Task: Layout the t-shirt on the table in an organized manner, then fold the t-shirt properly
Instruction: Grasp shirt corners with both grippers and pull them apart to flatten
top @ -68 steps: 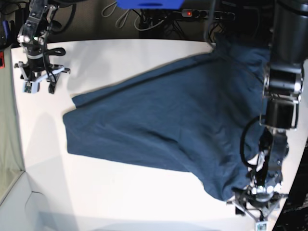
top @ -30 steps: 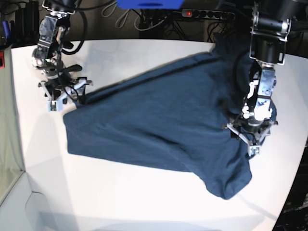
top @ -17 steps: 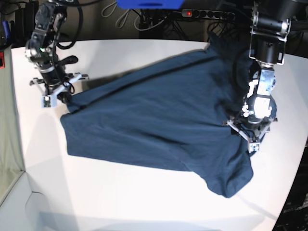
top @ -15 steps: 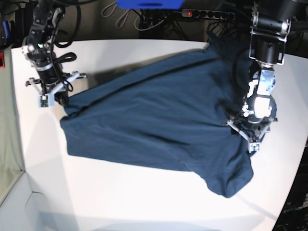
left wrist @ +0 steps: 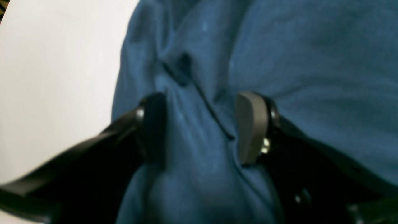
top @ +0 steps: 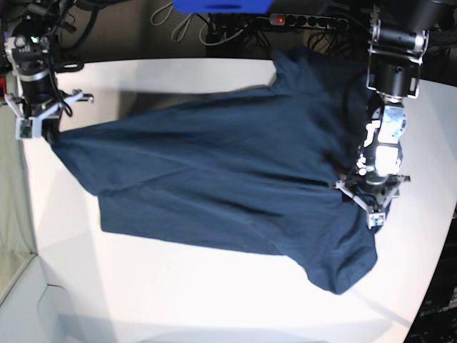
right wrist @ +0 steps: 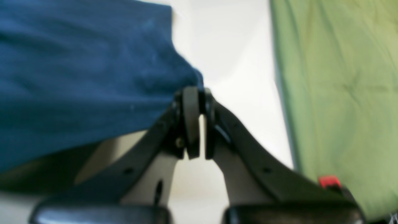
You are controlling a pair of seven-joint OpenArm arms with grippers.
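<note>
the t-shirt lies spread over the middle of the table, with some wrinkles in it. one corner of the t-shirt is pulled out to a point toward the table's far left edge in the base view. the right gripper is there, pinched tight on that corner, its two pads almost touching with only a thin bit of blue cloth between them. a green cloth lies past the table edge beside it. on the other side of the t-shirt, the left gripper presses down on the cloth. its jaws are about half open, with a bunched fold of the t-shirt between them.
</note>
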